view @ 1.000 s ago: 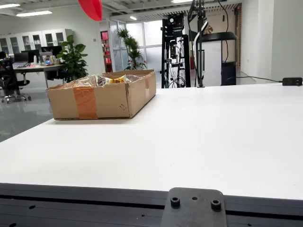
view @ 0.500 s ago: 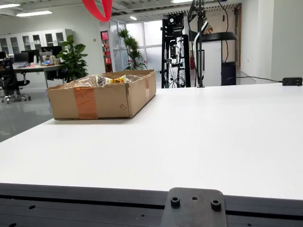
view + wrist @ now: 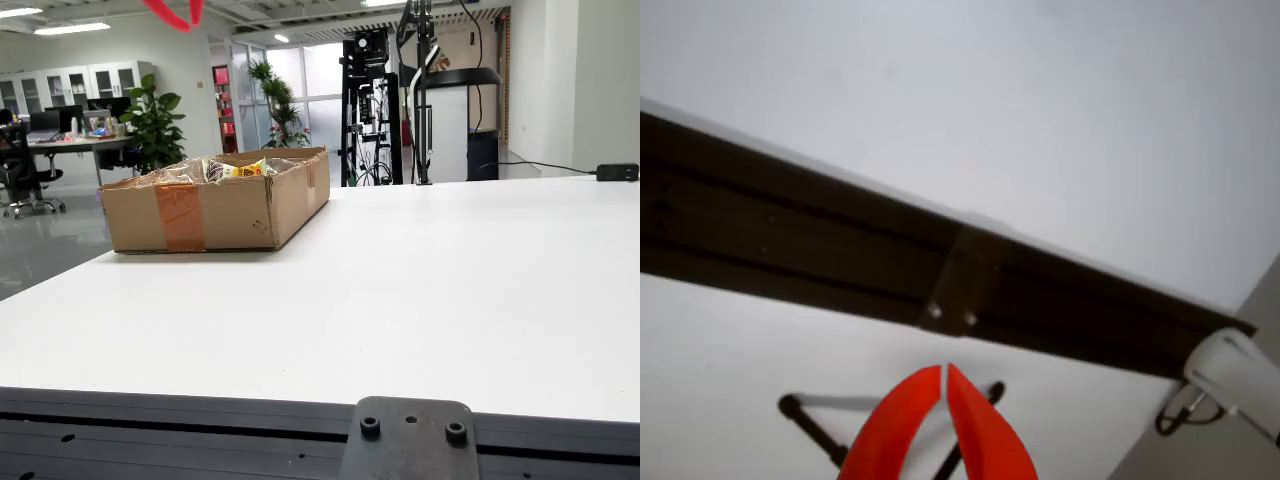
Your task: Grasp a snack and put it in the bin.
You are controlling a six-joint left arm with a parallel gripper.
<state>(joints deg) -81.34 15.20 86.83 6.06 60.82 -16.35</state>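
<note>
Gripper [image 3: 944,372] up high, far above the box of snacks.

The red curved fingers [image 3: 895,425] touch at their tips in the bottom middle of the riding view, pinched together with nothing between them. In the still view only a red tip shows at the top left edge. The brown cardboard box [image 3: 215,212] sits at the left on the big white table [image 3: 440,290], with shiny snack packets [image 3: 225,168] inside, kept together for easy picking.
</note>
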